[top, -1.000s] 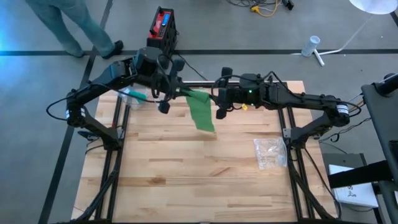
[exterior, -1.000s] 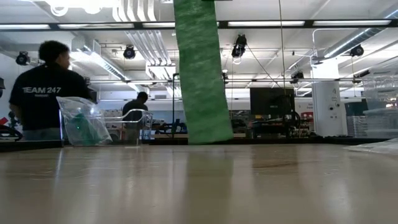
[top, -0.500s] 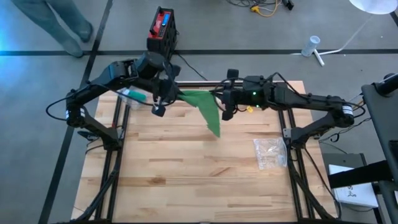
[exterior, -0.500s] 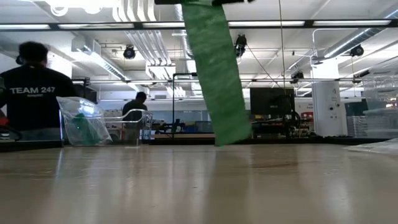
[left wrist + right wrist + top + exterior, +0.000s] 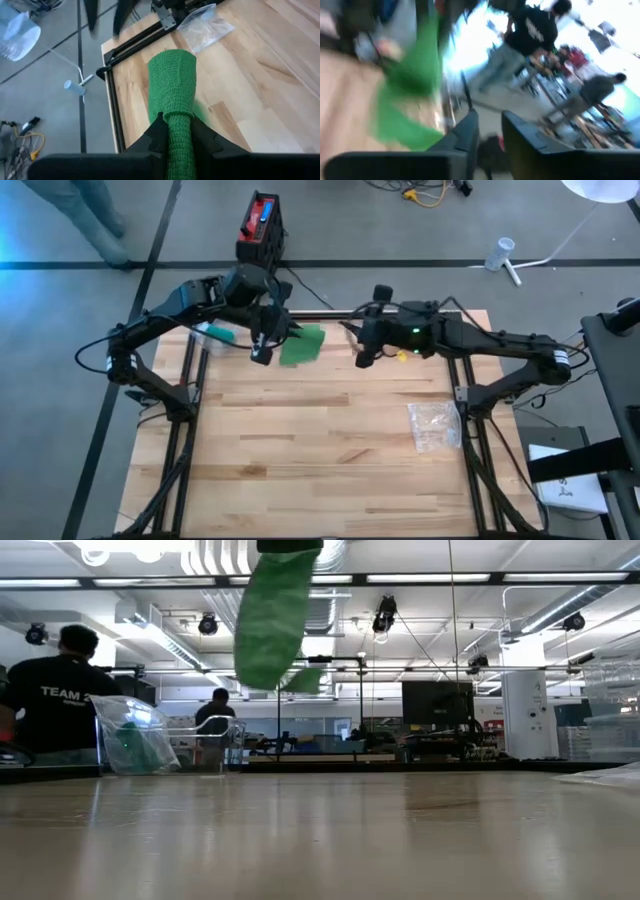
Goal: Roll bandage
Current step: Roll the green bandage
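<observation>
1. The green bandage (image 5: 301,345) hangs in the air above the far end of the wooden table (image 5: 330,460), a loose strip dangling free of the surface; the low view shows it (image 5: 272,620) well clear of the tabletop.
2. The left gripper (image 5: 268,335) has it — fingers pinched tight on the bandage's end, and the left wrist view shows the strip (image 5: 175,95) running out from between those two dark fingers (image 5: 152,137).
3. The right gripper (image 5: 362,348) sits just beside the bandage's free edge, apart from it, holding nothing; its wrist view shows a gap between the fingers (image 5: 465,132), though motion blur makes it hard to judge, so call it slightly parted.
4. A clear plastic bag (image 5: 433,425) lies on the table on the right side, well apart from the action.
5. Another clear bag with green inside (image 5: 213,333) rests at the table's far left corner, near the left arm.
6. Beyond the table, a person in a dark shirt (image 5: 55,690) stands in the room.
</observation>
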Action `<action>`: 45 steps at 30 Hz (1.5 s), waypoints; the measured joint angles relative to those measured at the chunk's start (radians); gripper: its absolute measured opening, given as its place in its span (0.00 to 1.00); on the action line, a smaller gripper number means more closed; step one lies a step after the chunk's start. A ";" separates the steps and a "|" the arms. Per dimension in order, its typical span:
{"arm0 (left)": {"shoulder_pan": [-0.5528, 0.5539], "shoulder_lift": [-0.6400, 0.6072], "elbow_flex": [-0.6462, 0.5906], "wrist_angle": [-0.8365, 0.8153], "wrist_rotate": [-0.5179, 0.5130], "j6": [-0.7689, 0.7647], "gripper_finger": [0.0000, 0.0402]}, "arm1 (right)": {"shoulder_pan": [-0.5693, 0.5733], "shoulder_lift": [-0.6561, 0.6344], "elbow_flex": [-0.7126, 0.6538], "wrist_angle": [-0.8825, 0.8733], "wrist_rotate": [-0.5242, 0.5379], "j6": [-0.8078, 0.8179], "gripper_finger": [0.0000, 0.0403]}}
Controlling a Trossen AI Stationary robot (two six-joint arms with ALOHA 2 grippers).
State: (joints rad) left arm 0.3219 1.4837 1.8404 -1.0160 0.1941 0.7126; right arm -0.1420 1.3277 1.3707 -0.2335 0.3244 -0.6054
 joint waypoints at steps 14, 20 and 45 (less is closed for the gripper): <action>0.000 0.072 -0.023 0.128 -0.116 -0.092 0.08 | 0.003 0.122 0.046 0.106 -0.138 0.123 0.26; 0.000 0.078 -0.024 0.121 -0.167 -0.097 0.09 | 0.004 0.192 0.133 -0.035 -0.050 0.116 0.07; -0.006 0.052 -0.026 0.097 -0.073 -0.096 0.09 | 0.007 0.075 0.152 -0.067 -0.127 0.160 0.21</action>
State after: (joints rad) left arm 0.3157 1.5357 1.8140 -0.9194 0.1207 0.6164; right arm -0.1346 1.4029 1.5226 -0.3003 0.1979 -0.4451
